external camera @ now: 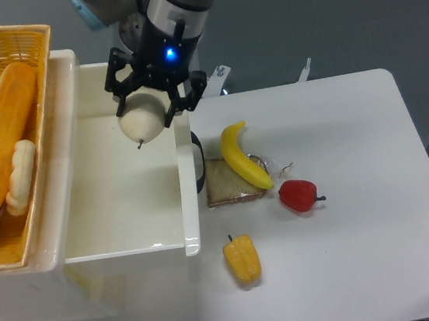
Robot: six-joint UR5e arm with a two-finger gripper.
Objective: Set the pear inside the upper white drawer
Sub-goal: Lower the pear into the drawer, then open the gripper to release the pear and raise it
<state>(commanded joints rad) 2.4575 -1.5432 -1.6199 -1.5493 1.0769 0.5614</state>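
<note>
The pear [141,121] is gripped and hangs over the far right part of the upper white drawer [127,210], just inside its right wall, stem pointing down toward the drawer floor. So the carrying looks nearly done; what is left, as I judge it, is to lower or simply let go, then pull the arm clear. The gripper [153,105] is clenched around the pear's upper half, its black fingers straddling the fruit (a blue light glows on the wrist above). The arm reaches in from the far side and points down at a slant. On the table to the right lie a banana [243,157] across a slice of bread [229,184], a red pepper [299,195] and a yellow-orange bell pepper [242,259]; a woven basket [5,45] of food sits at far left.
</note>
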